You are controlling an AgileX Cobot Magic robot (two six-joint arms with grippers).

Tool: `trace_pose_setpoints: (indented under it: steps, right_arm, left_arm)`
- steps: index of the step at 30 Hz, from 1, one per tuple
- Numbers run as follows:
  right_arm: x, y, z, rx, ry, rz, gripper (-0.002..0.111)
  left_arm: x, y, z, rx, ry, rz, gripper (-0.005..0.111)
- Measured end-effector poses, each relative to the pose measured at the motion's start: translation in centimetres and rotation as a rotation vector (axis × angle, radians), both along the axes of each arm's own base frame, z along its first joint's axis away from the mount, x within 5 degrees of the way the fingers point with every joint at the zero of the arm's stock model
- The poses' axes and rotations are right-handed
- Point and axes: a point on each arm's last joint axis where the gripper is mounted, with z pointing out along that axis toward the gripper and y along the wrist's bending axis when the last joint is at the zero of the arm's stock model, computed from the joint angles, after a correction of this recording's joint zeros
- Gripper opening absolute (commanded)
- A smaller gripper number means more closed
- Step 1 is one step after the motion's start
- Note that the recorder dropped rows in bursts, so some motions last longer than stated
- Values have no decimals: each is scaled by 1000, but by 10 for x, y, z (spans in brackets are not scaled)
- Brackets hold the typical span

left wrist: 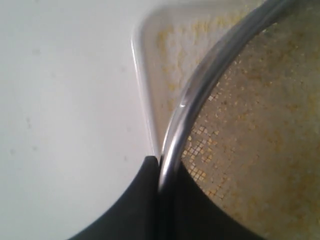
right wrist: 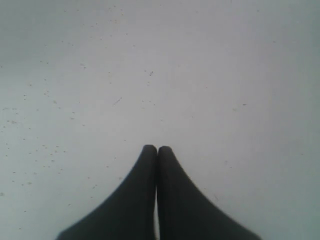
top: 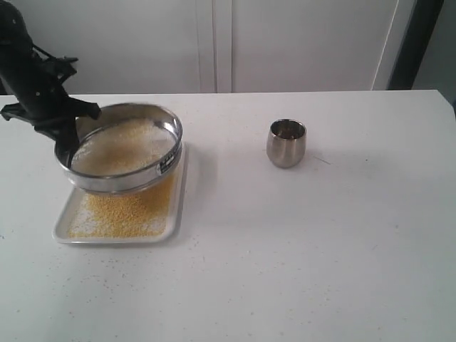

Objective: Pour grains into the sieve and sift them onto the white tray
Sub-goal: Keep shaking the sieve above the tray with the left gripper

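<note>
The round steel sieve (top: pixel 122 146) hangs tilted just above the white tray (top: pixel 63 229) at the left of the table. My left gripper (top: pixel 65 146) is shut on the sieve's left rim (left wrist: pixel 192 95), one finger inside the ring and one outside. Whitish and yellow grains (top: pixel 117 147) lie on the mesh (left wrist: pixel 260 125). A layer of golden grains (top: pixel 128 211) covers the tray under and in front of the sieve. My right gripper (right wrist: pixel 157 148) is shut and empty above bare table; it does not appear in the exterior view.
A small steel cup (top: pixel 286 142) stands upright on the white table to the right of the tray. A few stray grains speckle the tabletop (right wrist: pixel 50 147). White cabinet doors (top: pixel 214 43) line the back.
</note>
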Motion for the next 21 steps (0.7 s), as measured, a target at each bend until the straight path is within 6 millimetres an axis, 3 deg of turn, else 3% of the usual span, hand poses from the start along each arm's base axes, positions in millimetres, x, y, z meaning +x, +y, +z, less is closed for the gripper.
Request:
trace_pose_setpoints:
  steps: [2, 4, 8, 11, 15, 18, 21]
  right_arm:
    - [0, 0, 0, 0, 0, 0, 0]
    - [0, 0, 0, 0, 0, 0, 0]
    - [0, 0, 0, 0, 0, 0, 0]
    - [0, 0, 0, 0, 0, 0, 0]
    - [0, 0, 0, 0, 0, 0, 0]
    - [0, 0, 0, 0, 0, 0, 0]
    - [0, 0, 0, 0, 0, 0, 0]
  left_arm:
    - [-10, 0, 0, 11, 45, -23, 0]
    - [-18, -5, 14, 31, -21, -42, 0]
    - [-8, -13, 41, 53, -238, 2, 0]
    - [3, -14, 24, 71, -176, 20, 0]
    - [-16, -14, -3, 87, 39, -55, 0]
    - [-29, -19, 10, 44, -53, -68, 0]
    - [-20, -20, 24, 68, -230, -17, 0]
